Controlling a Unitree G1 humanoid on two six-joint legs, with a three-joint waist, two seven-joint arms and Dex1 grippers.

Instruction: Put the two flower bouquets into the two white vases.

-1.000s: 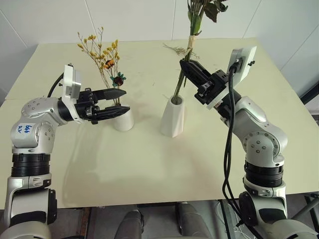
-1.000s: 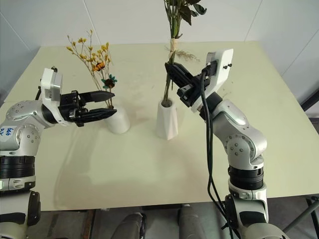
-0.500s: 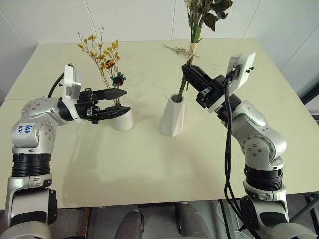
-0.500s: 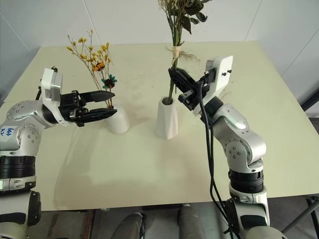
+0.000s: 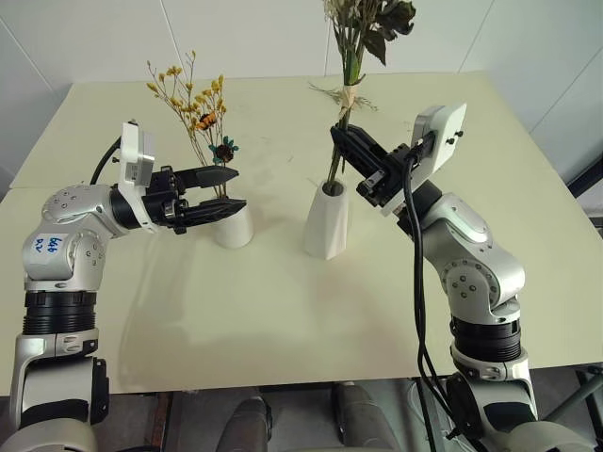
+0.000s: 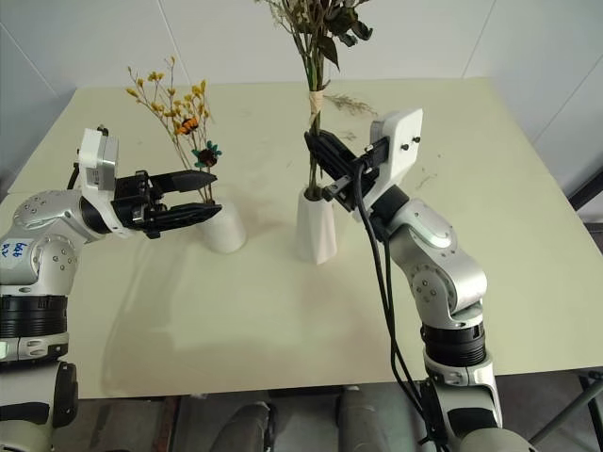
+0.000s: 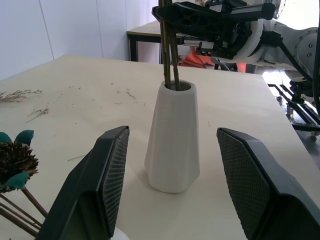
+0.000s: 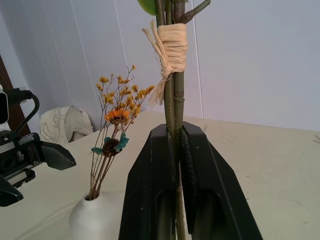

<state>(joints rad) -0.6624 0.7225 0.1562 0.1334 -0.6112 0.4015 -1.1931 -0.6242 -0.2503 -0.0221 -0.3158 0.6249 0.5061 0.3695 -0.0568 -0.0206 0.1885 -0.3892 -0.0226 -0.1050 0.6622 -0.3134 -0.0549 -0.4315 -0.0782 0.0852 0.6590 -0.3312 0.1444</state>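
Observation:
The short white vase (image 5: pixel 234 227) stands on the table and holds the thin bouquet of yellow-orange blossoms (image 5: pixel 195 97). My left gripper (image 5: pixel 238 188) hangs open just left of this vase, both fingers to one side of the stems and clear of them. The tall faceted white vase (image 5: pixel 327 222) stands to the right. My right gripper (image 5: pixel 337 134) is shut on the stems of the fuller bouquet (image 5: pixel 362 23), below its raffia tie (image 8: pixel 171 42). The stem ends (image 7: pixel 169 55) sit inside the tall vase's mouth, nearly upright.
Loose dried twigs (image 5: pixel 329 91) lie on the far part of the pale table (image 5: pixel 283 311), behind the tall vase. A white wall rises behind the table. Bare tabletop spreads in front of both vases.
My right gripper has swung left and rolled, bringing the fuller bouquet from a rightward lean to nearly upright over the tall vase. The left arm has not moved.

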